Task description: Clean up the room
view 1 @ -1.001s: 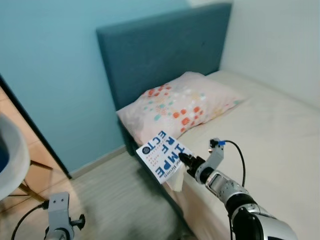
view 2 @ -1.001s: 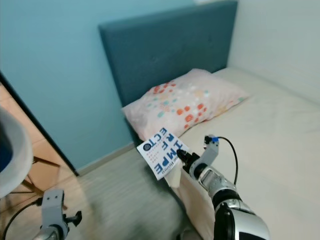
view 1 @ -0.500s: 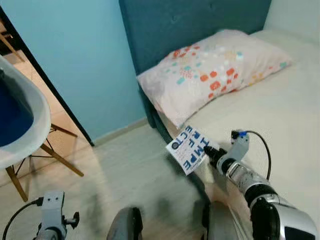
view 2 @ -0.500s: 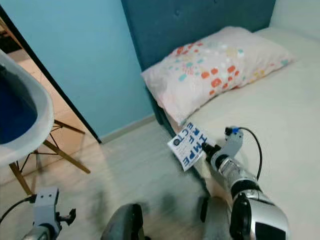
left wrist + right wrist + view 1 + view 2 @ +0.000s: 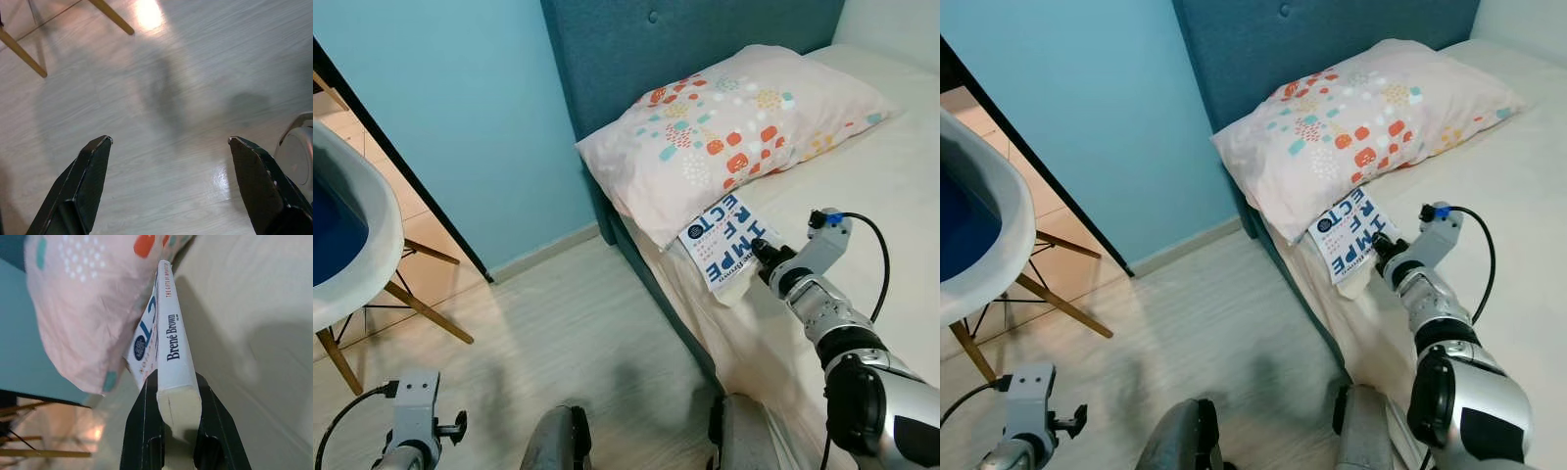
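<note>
The cream-sheeted bed (image 5: 891,186) with its spotted pink pillow (image 5: 734,117) is the landing place. The white paperback book with blue lettering (image 5: 729,242) hangs over the mattress edge, at six o'clock from the pillow. The right gripper (image 5: 172,428) is clamped on its bottom edge. Best carry it further inboard, lower flat, then release. The left gripper (image 5: 168,183) hangs spread wide over the pale wood floor (image 5: 161,78), holding nothing.

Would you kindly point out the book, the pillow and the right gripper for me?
book (image 5: 727,242), left eye view, on its white front cover.
pillow (image 5: 724,127), left eye view, on its spotted top face.
right gripper (image 5: 171,394), right wrist view, between the fingers clamping the book.
</note>
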Controlling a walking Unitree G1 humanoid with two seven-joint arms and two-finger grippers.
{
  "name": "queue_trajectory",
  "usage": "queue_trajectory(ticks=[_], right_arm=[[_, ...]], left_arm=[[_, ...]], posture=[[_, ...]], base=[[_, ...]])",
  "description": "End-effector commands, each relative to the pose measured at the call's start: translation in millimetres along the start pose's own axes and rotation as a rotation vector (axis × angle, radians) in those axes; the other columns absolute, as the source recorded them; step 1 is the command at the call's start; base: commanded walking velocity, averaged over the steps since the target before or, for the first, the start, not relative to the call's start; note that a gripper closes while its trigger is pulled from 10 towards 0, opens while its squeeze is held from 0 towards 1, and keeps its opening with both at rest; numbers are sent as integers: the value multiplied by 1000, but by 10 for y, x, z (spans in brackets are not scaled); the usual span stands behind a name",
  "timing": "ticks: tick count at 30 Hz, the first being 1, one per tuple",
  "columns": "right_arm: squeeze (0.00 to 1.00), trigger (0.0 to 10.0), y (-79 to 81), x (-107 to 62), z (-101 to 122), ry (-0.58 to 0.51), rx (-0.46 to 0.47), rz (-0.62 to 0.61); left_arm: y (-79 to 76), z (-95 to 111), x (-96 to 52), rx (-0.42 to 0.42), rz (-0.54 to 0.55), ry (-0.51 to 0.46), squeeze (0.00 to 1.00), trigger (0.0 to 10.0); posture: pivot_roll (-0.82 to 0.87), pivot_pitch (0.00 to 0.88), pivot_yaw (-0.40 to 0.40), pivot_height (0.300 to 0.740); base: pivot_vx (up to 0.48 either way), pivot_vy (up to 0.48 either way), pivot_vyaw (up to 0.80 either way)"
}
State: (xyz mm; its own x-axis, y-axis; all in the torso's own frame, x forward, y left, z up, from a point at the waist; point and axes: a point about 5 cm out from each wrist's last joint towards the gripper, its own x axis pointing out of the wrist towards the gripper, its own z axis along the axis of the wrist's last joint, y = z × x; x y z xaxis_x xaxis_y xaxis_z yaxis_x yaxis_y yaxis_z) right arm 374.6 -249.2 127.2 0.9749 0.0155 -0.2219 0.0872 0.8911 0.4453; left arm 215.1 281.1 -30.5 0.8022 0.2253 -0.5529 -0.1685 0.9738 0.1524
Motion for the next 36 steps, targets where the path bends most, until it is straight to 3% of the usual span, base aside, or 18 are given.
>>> queue_trajectory(ticks=[1, 8, 9, 10, 12, 14, 21, 28, 29, 31, 32, 35, 36], right_arm=[[0, 10000, -19, -24, -265, 108, -20, -15], [0, 10000, -1, -29, -350, 143, -68, -3], [490, 10000, 3, -21, -309, 124, -88, -5], [788, 10000, -5, -3, -138, 58, -134, -29], [835, 10000, -13, 2, -53, 28, -146, -43], [835, 10000, -35, 2, 110, -24, -169, -66], [827, 10000, -83, -16, 333, -81, -221, -95], [749, 10000, -137, -40, 436, -99, -285, -130], [224, 10000, -6, -4, 426, -106, -264, -22], [224, 10000, 64, 14, 410, -106, -247, 36], [0, 10000, 241, 46, 337, -86, -204, 196], [0, 10000, 643, 50, 61, 26, -181, 574], [0, 10000, 643, 50, 61, 26, -181, 574]], left_arm=[[23, -119, -49, 11, -3, 36, 0, 10000], [70, -145, -72, 15, 6, 39, 0, 10000], [87, -146, -77, 13, 9, 38, 0, 10000], [111, -139, -81, 16, 13, 34, 0, 10000], [117, -134, -81, 17, 14, 33, 0, 10000], [116, -125, -77, 14, 16, 29, 0, 10000], [71, -121, -68, 11, 8, 28, 0, 10000], [32, -114, -56, 7, 2, 29, 0, 10000], [10, -101, -46, 2, 1, 26, 0, 10000], [2, -96, -42, 0, 0, 25, 0, 10000], [-9, -90, -37, -2, 0, 24, 0, 10000], [-36, -72, -23, -5, -2, 22, 0, 10000], [-36, -72, -23, -5, -2, 22, 0, 10000]], posture=[[58, 231, 122, 600], [66, 239, 126, 600], [68, 244, 128, 600], [69, 247, 127, 600], [69, 249, 128, 600], [69, 249, 128, 600], [58, 243, 124, 600], [50, 235, 118, 600], [43, 228, 113, 600], [43, 228, 113, 600], [39, 224, 110, 600], [27, 219, 108, 600], [27, 219, 108, 600]], base=[[0, 0, 0], [0, 0, 0], [0, 0, 0], [0, 0, 0], [0, 0, 0], [0, 0, 0], [0, 0, 0], [0, 0, 0], [0, 0, 0], [0, 0, 0], [0, 0, 0], [0, 0, 0], [0, 0, 0]])
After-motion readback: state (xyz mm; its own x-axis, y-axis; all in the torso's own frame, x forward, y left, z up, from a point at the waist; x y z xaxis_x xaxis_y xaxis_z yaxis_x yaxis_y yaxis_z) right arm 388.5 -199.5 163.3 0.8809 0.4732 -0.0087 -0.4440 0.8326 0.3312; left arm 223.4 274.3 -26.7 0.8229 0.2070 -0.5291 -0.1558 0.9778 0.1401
